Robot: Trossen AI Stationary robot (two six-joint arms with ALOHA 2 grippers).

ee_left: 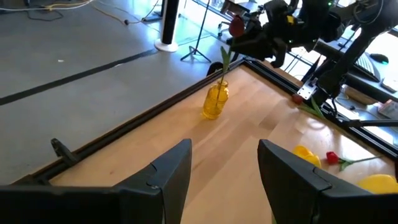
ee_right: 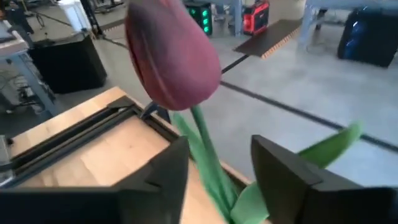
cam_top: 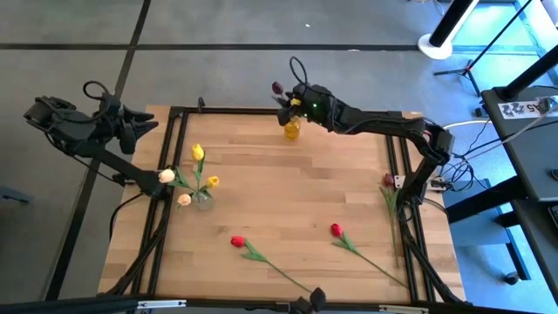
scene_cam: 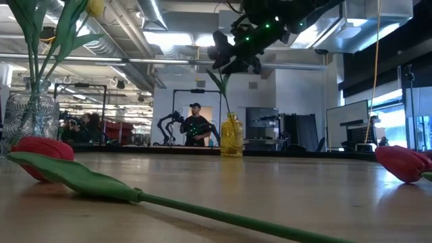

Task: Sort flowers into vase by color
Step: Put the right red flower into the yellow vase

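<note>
One arm outstretched, right tool [cam_top: 290,102] open beside maroon tulip [ee_right: 172,59].

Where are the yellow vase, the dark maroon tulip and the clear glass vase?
yellow vase [cam_top: 292,130], high view, on its body.
dark maroon tulip [ee_right: 171,62], right wrist view, on the flower head.
clear glass vase [scene_cam: 30,121], low view, on its glass belly.

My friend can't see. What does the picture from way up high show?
The right gripper is open beside a dark maroon tulip in a yellow vase at the wooden table's far edge. A clear vase holds yellow and cream tulips; two red tulips lie loose. The left gripper waits off the table.
</note>
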